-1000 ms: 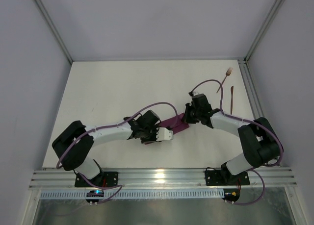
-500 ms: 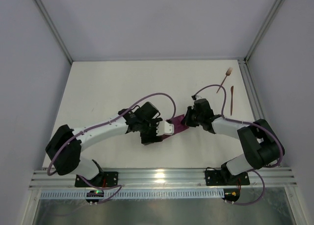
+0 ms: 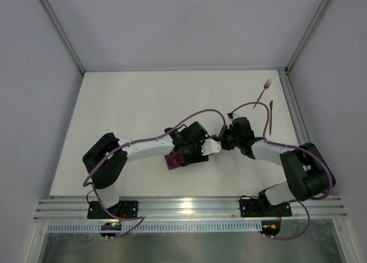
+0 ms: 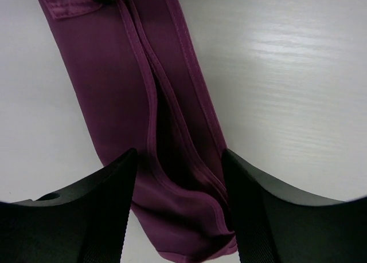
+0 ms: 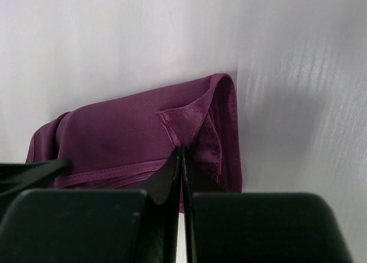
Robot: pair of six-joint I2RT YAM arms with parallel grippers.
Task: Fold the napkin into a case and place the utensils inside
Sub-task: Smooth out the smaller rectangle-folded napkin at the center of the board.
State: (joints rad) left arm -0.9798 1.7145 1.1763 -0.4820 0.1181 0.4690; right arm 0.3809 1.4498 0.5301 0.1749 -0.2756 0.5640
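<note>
The napkin (image 4: 132, 85) is a plum-purple cloth folded into a narrow strip that lies flat on the table. In the top view only its left end (image 3: 174, 160) shows, below my left wrist. My left gripper (image 4: 178, 160) is open, with one finger on each side of the strip's layered end and low over it. My right gripper (image 5: 182, 151) is shut on a corner of the napkin (image 5: 132, 131) at the other end. In the top view the left gripper (image 3: 214, 148) and the right gripper (image 3: 223, 141) are almost touching. The fork (image 3: 263, 94) and knife (image 3: 270, 116) lie at the far right, apart from both.
The white table (image 3: 126, 114) has a metal rail (image 3: 189, 208) along its near edge and a frame post (image 3: 290, 102) on the right, close to the utensils. Purple cables loop above both wrists.
My left gripper has opened and moved right along the napkin until it is next to the right gripper. The strip's left end now shows behind it. The right gripper has stayed shut on the cloth.
</note>
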